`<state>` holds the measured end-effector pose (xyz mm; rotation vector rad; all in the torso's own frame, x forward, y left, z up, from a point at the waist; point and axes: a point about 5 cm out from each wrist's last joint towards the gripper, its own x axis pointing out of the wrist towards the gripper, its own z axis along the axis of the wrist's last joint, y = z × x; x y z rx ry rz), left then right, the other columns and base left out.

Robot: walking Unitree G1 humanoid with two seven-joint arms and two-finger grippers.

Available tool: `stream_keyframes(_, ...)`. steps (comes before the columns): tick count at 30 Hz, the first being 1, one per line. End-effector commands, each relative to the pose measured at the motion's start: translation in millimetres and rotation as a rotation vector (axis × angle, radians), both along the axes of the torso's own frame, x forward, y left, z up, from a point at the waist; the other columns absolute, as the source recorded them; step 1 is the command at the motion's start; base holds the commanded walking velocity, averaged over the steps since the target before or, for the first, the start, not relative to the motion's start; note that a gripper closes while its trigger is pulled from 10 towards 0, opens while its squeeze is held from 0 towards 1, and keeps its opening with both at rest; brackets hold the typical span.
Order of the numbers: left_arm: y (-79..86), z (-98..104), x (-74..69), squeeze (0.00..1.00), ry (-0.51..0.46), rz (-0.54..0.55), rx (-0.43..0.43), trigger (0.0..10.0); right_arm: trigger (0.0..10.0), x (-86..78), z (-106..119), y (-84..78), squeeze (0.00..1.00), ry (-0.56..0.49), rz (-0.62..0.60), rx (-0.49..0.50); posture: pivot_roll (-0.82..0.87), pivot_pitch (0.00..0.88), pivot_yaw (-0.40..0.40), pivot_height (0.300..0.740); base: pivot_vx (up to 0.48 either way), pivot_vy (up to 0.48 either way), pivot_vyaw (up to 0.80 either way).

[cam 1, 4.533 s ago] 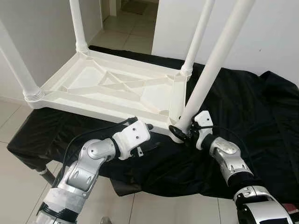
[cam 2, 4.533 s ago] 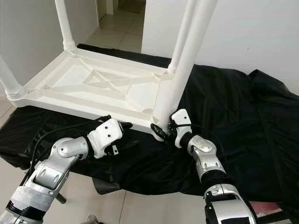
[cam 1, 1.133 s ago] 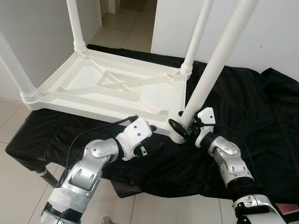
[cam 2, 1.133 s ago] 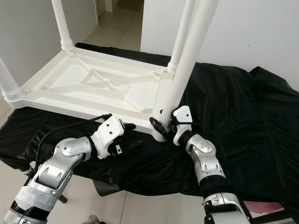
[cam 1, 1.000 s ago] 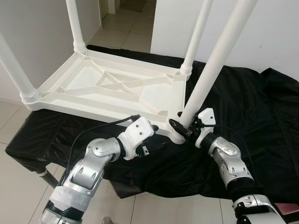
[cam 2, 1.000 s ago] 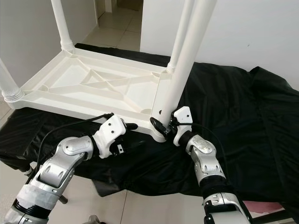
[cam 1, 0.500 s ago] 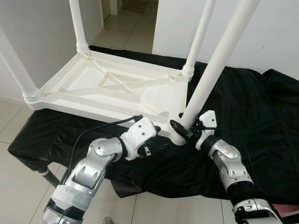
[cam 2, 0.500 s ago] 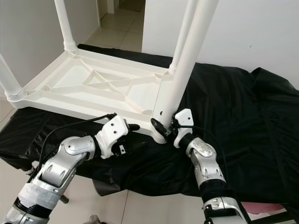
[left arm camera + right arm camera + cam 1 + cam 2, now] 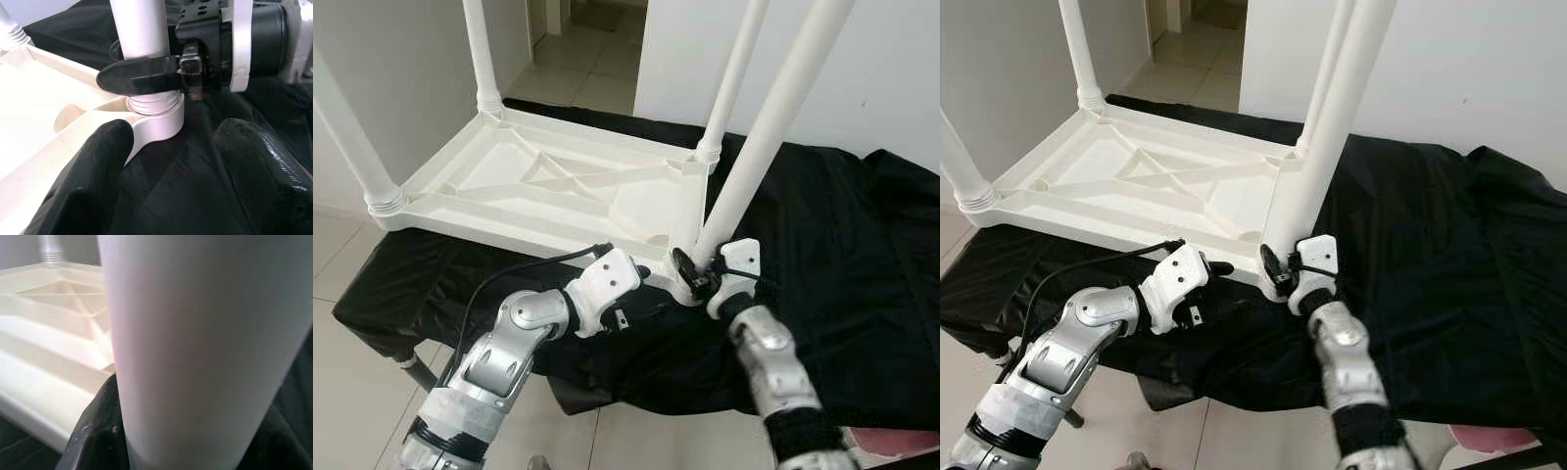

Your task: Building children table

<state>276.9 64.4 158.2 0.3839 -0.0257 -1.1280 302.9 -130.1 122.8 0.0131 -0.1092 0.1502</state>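
- Left eye view: a white plastic children's table (image 9: 548, 191) lies upside down on a counter draped in black cloth (image 9: 822, 255), its ribbed underside facing up.
- Three legs stand fitted at the far-left (image 9: 480, 54), near-left (image 9: 352, 147) and far-right (image 9: 736, 73) corners.
- The fourth leg (image 9: 769, 132) rises from the near-right corner socket (image 9: 683, 286) and leans toward the robot's right.
- The right claw (image 9: 690, 271) is clamped on that leg at its base, just above the threaded collar; the right wrist view has the white tube pressed between its two black fingers (image 9: 95, 431).
- The left claw (image 9: 168, 166) reaches in from the left at the table's near edge, close beside the same corner.
- In the left wrist view its two fingers (image 9: 93, 171) stand well apart and grip nothing; one lies against the table's rim, the other over the cloth.
- That view also has the right claw's black finger (image 9: 139, 76) across the leg just above the ribbed collar (image 9: 151, 104), which sits in the socket.
- Behind the counter are a white wall (image 9: 891, 69) and a tiled floor (image 9: 573, 59) leading through a doorway.
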Motion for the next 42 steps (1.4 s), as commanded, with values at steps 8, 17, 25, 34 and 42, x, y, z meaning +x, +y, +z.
stream_keyframes(8, 0.3, -3, -0.9, 0.0, 0.005, -0.033, 0.018, 10.0, 10.0, -12.6, -22, 15.8, 0.0, 0.131, -0.175, 0.027, -0.03, 0.015, -0.049, 0.74, 0.0, 0.0, 0.0)
stream_keyframes(17, 1.8, 0, 2.5, 0.0, -0.001, -0.043, 0.021, 10.0, 10.0, -18.5, -12, 20.0, 0.41, 0.086, -0.136, 0.067, -0.03, 0.0, -0.038, 0.74, 0.0, 0.0, 0.0)
stream_keyframes(25, 1.8, 0, 3.3, 0.0, -0.006, -0.04, 0.014, 10.0, 10.0, -19.7, -7, 21.1, 1.0, 0.056, -0.104, 0.083, -0.03, 0.0, -0.037, 0.74, 0.0, 0.0, 0.0)
stream_keyframes(34, 0.2, 0, 1.6, 0.0, -0.015, -0.015, -0.006, 10.0, 10.0, -22.8, -2, 8.4, 1.0, 0.019, -0.087, 0.073, -0.01, 0.0, -0.062, 0.74, 0.0, 0.0, 0.0)
stream_keyframes(42, 3.0, 0, 1.3, 0.0, -0.025, 0.031, -0.021, 10.0, 10.0, -27.4, -2, 4.3, 0.46, 0.004, -0.05, 0.096, -0.01, 0.0, -0.073, 0.74, 0.0, 0.0, 0.0)
